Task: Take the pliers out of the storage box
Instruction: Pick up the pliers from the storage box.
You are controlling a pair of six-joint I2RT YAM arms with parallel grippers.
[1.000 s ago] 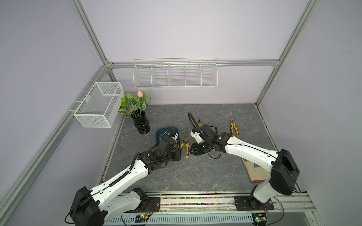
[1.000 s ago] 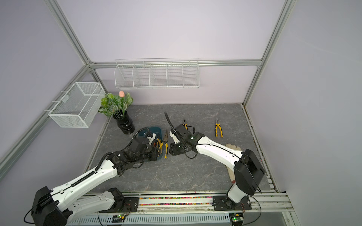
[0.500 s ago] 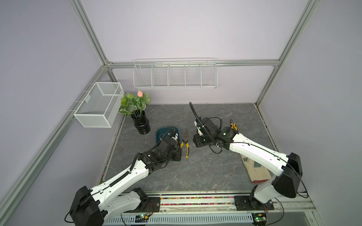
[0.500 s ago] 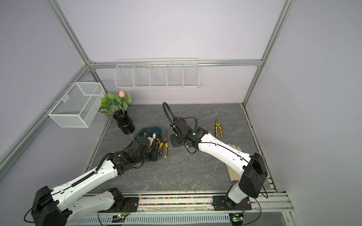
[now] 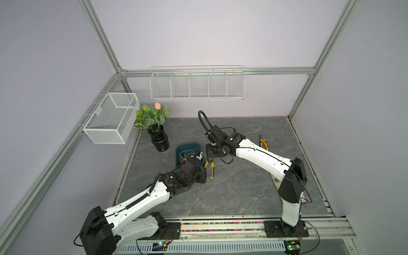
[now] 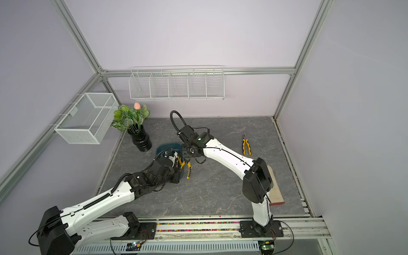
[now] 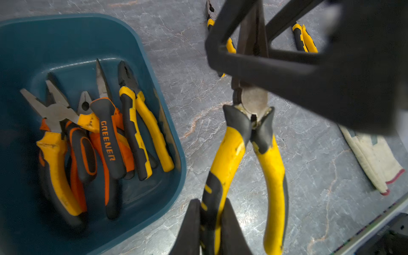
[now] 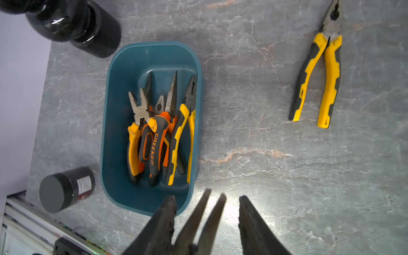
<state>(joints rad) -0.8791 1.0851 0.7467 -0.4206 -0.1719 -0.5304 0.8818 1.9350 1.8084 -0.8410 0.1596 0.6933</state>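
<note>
My left gripper (image 7: 210,203) is shut on one handle of yellow-black long-nosed pliers (image 7: 254,103), held well above the table beside the storage box (image 7: 176,141). The right gripper (image 8: 207,197) is open, with a finger on either side of the pliers' nose and gaps showing on both sides. The dark teal box (image 8: 114,110) holds several more pliers (image 8: 159,132) with orange and yellow handles. Both top views show the held pliers (image 5: 211,167) (image 6: 188,167) at the box's right edge.
Yellow-black pliers (image 8: 318,77) (image 5: 263,143) lie on the table to the right, and another pair (image 7: 304,39) lies beyond the grippers. A black vase with a plant (image 5: 160,141) and a black jar (image 8: 64,189) stand by the box. A cloth (image 6: 274,187) lies front right. White wire baskets (image 5: 196,82) hang on the walls.
The right gripper has shifted left and towards the back, to the pliers' nose, and its jaws have widened. The left arm and the pliers it holds have stayed in place.
</note>
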